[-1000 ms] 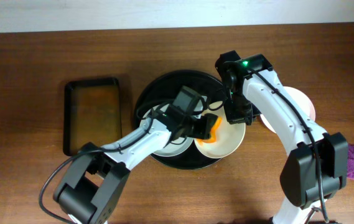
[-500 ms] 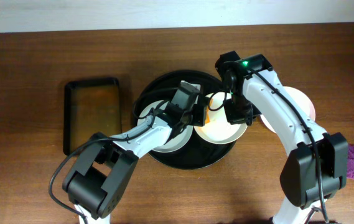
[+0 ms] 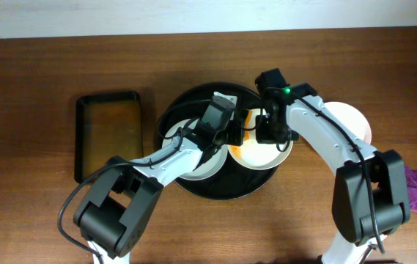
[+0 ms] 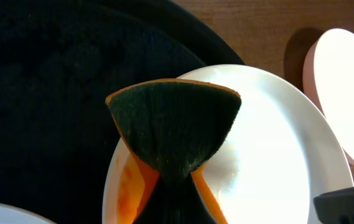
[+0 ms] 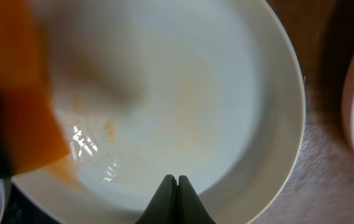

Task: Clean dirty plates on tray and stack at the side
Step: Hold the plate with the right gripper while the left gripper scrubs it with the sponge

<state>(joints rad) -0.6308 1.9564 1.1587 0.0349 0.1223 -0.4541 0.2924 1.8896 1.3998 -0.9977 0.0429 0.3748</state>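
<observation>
On the black tray, the left gripper, clamped on the sponge, has swept towards the tray's far edge. The right gripper, fingers together, is at the white plate. Orange residue remains, so scrubbing looks unfinished.

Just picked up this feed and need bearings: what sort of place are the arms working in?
Probably a lab tabletop dishwashing mock-up, not a kitchen: a brown wooden table, a round black tray carrying round white plates, and a folded orange-and-green sponge on one. No sink shows.
</observation>
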